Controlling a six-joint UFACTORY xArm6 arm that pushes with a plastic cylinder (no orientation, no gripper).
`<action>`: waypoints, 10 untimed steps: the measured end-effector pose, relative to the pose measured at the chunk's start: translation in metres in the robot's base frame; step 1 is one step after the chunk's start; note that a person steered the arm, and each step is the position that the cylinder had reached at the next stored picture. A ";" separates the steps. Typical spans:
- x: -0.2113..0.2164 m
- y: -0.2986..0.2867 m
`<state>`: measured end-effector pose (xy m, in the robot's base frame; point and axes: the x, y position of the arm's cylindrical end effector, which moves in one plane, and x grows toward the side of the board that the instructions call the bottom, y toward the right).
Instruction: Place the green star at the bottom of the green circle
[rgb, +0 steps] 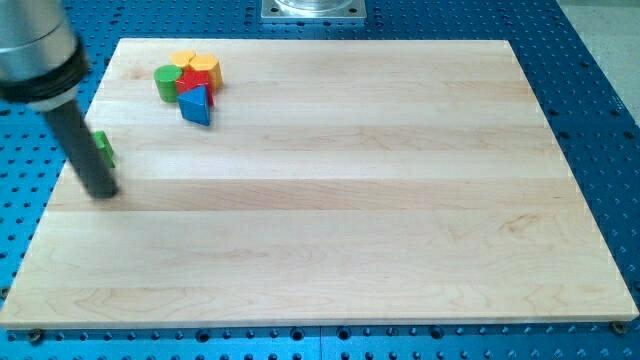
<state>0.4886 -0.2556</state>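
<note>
The green circle (166, 82) stands near the board's top left, in a tight cluster with other blocks. The green star (104, 149) lies near the board's left edge, well below and left of the circle; the rod hides most of it, so its shape cannot be made out. My tip (101, 190) rests on the board just below the green star, with the dark rod rising up and to the left across the star's left side.
Clustered with the green circle are a yellow block (182, 62), a yellow hexagon (204, 69), a red block (193, 83) and a blue triangle (197, 105). The wooden board (340, 200) sits on a blue perforated table (600, 120). A metal mount (313, 9) is at the view's top.
</note>
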 end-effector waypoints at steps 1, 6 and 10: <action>0.003 -0.044; -0.084 -0.004; -0.107 -0.001</action>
<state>0.3818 -0.2570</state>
